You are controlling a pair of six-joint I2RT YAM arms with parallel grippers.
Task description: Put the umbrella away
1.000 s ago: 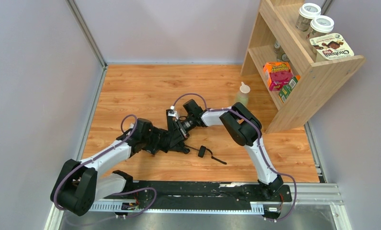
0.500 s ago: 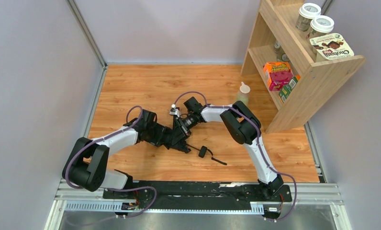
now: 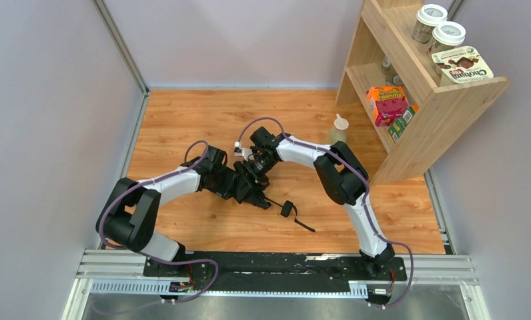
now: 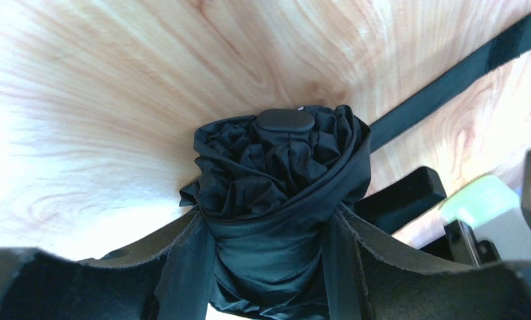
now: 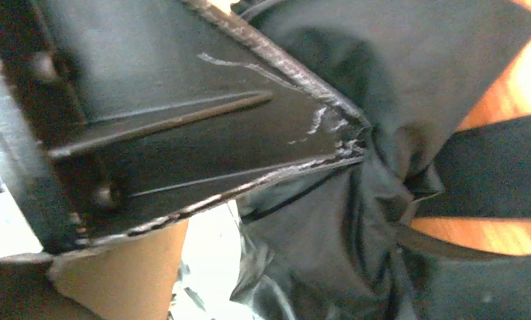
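Note:
The black umbrella (image 3: pixel 251 191) lies folded on the wooden floor at mid-table, its knob handle (image 3: pixel 287 209) and loop strap (image 3: pixel 303 224) trailing to the right. In the left wrist view its bunched canopy (image 4: pixel 276 160) with a round end cap (image 4: pixel 284 121) sits squeezed between both pads of my left gripper (image 4: pixel 268 223), which is shut on it. My right gripper (image 3: pixel 255 169) also holds the canopy. One broad finger (image 5: pixel 183 113) shows there, its tip against the fabric (image 5: pixel 356 227), with a fold clamped; it is shut.
A wooden shelf (image 3: pixel 443 100) rises at the right with an orange box (image 3: pixel 387 103), jars (image 3: pixel 431 20) and a snack pack. A pale green squeeze bottle (image 3: pixel 339 131) stands on the floor by its foot. Grey walls close in on the left and back.
My left gripper closed on the canopy and the left arm swung right and back with it. The right gripper kept its grip on the canopy and drew back slightly. The handle slid slightly right.

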